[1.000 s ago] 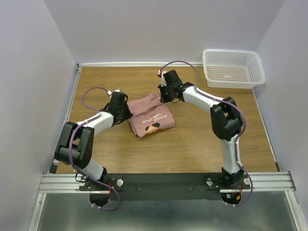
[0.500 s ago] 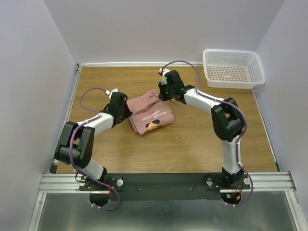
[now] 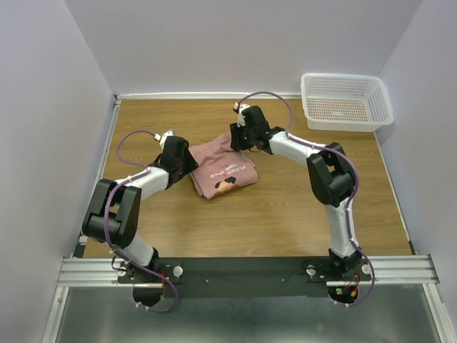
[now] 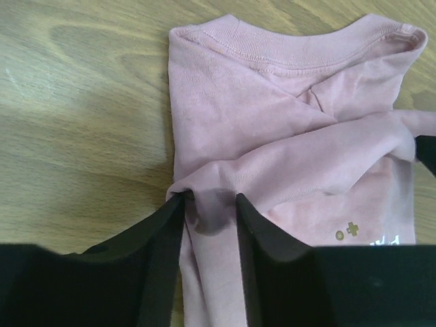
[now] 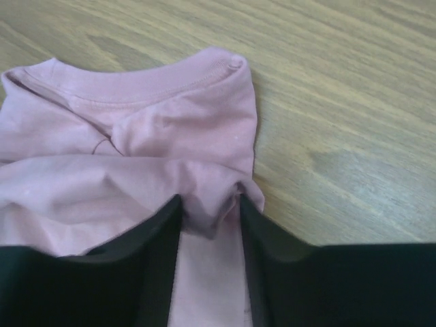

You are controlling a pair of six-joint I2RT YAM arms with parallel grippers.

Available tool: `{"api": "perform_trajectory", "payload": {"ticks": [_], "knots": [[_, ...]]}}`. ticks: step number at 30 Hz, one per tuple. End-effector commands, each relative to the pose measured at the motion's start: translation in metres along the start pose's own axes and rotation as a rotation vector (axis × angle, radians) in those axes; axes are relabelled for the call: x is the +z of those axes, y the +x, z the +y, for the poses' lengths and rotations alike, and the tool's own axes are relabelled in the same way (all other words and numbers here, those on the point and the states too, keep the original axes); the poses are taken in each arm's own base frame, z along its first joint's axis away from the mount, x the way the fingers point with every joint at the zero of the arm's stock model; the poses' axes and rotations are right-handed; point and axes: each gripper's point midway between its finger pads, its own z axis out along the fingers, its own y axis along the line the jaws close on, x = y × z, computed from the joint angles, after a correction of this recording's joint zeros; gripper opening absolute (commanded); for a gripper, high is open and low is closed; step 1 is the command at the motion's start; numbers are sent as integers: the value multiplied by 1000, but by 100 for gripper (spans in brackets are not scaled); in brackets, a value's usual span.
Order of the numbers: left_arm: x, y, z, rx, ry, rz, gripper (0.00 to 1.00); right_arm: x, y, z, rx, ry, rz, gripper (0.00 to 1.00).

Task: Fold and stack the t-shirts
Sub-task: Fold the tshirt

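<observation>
The pink t-shirt (image 3: 223, 170) lies folded into a rough rectangle at the middle of the wooden counter (image 3: 285, 214), with its dark graphic and text facing up. The left arm (image 3: 146, 179) meets the shirt at its left edge, and the right arm (image 3: 300, 148) meets it at its far edge. The left jaws are released: the two black fingers (image 4: 163, 231) stand apart at the shirt's edge, and a puckered ridge of cloth between them touches both. The right jaws are released too, fingers (image 5: 160, 231) parted around a small bunch of fabric at the shirt's edge. The ribbed collar shows beyond the fingers in both wrist views. A white basket (image 3: 348, 125) sits at the counter's far right corner, well apart from the shirt
</observation>
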Motion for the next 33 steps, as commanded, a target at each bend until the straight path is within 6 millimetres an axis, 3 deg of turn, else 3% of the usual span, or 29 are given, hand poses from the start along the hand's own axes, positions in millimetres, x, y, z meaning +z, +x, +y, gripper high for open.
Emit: {"api": "perform_trajectory", "payload": {"ticks": [1, 5, 8, 10, 14, 19, 22, 23, 24, 26, 27, 32, 33], "knots": [[-10, -34, -11, 0, 10, -105, 56, -11, -30, 15, -5, -57, -69, 50], [-34, -59, -21, 15, 22, -180, 69, -32, -42, 24, -9, -84, -94, 60], [-58, -72, -29, 19, 60, -235, 69, -44, -44, 30, -14, -117, -98, 63], [-71, -66, -31, 33, 74, -229, 68, -52, -40, 32, -15, -130, -93, 63], [-77, -37, -31, 63, 99, -170, 53, -58, -29, 42, -29, -194, -66, 61], [-55, -6, -27, 86, 78, -73, 30, -44, -16, 53, -40, -281, -20, 49], [-36, -1, -27, 105, 54, -41, 19, -30, -8, 55, -34, -305, 8, 44], [-31, -1, -27, 114, 46, -34, 18, -27, -14, 56, -39, -311, -2, 43], [-26, -9, -33, 116, 46, -46, 17, -24, -12, 56, -36, -313, 3, 42], [-9, -8, -28, 136, -5, -34, 15, -16, -12, 54, -27, -318, 8, 42], [-4, -20, -33, 134, -12, -55, 15, -8, -12, 52, -22, -320, 10, 42], [40, -26, -25, 158, -81, -21, 13, 13, -17, 30, 17, -300, 10, 42], [45, -37, -31, 157, -83, -35, 13, 18, -15, 25, 25, -294, 15, 42]]}}
